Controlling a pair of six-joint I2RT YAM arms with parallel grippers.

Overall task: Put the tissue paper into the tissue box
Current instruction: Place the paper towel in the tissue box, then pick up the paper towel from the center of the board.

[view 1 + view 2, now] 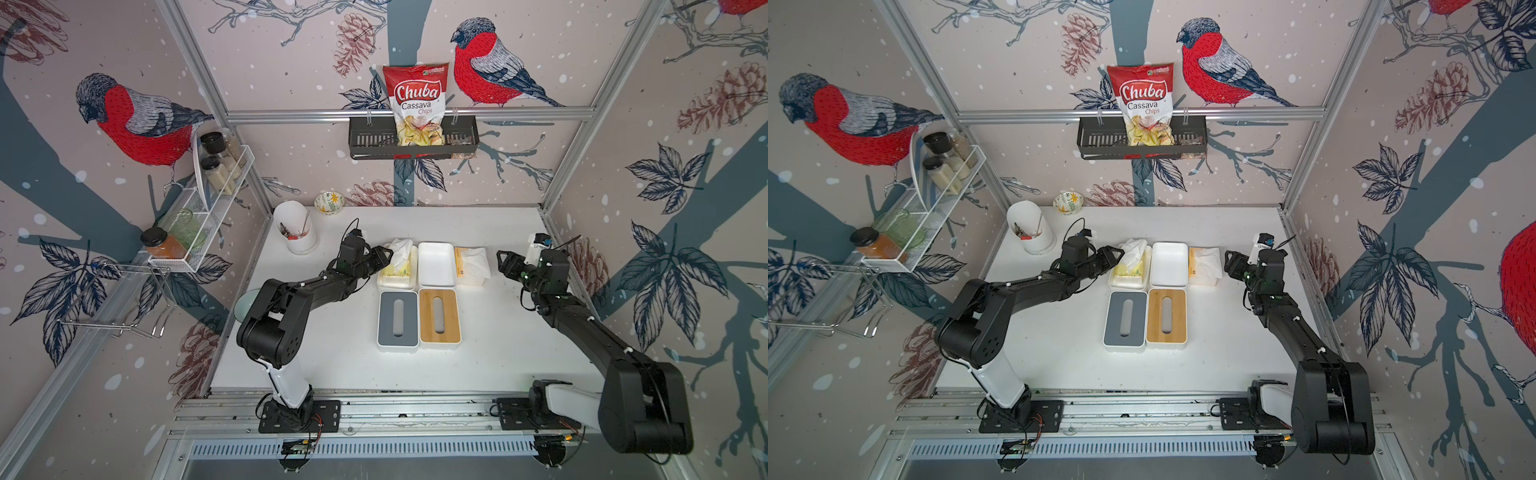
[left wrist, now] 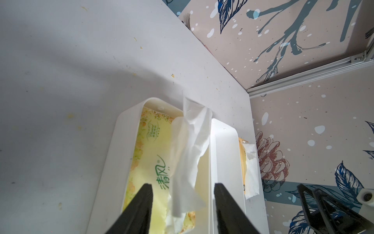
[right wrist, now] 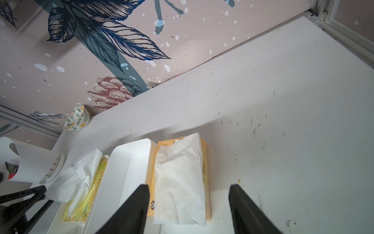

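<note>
- While left gripper (image 2: 184, 184) hangs spread over the left tissue box (image 2: 121, 141), the green tissue pack (image 2: 149, 162) already sits inside, one sheet (image 2: 190, 145) poking up, unpinched.
- Right gripper (image 3: 189, 185) spread, holding nothing; orange tissue pack (image 1: 471, 266) lies on table (image 1: 332, 353) just right of empty box (image 1: 436, 266).
- Roughly half done, I'd judge: orange pack not yet in.

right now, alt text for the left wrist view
The left end effector, jaws open, hangs over a white plastic tissue box holding a yellow-green tissue pack, a crumpled white tissue sheet sticking up from it. A second white plastic box sits alongside on the white table.
</note>
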